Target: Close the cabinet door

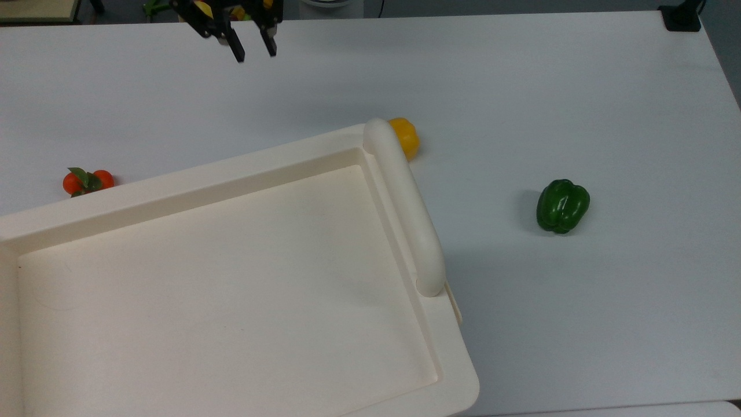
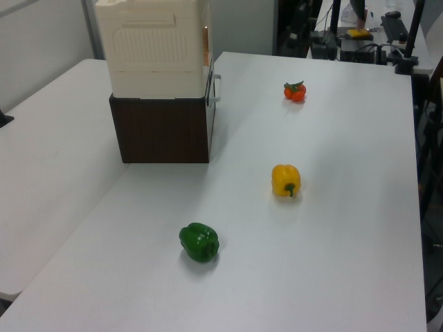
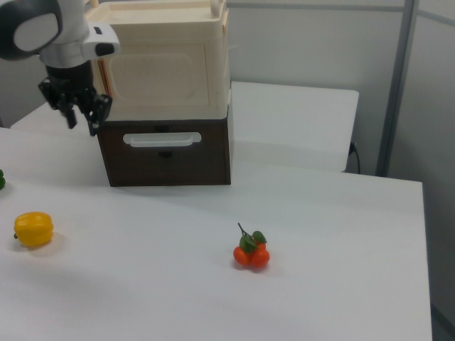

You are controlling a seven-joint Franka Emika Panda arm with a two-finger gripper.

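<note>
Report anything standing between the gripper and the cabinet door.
Nothing visible does. The gripper, jaws open, hangs in open air before the door, toward the right view's left. The yellow pepper and tomatoes lie lower, on the table.

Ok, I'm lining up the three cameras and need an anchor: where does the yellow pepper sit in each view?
Top view: yellow pepper just above centre, tucked behind the far end of the cream bin's rounded bar.
Left view: yellow pepper right of centre, on open table.
Right view: yellow pepper at the far left edge, low.
Shared landmark: the orange tomato cluster.
</note>
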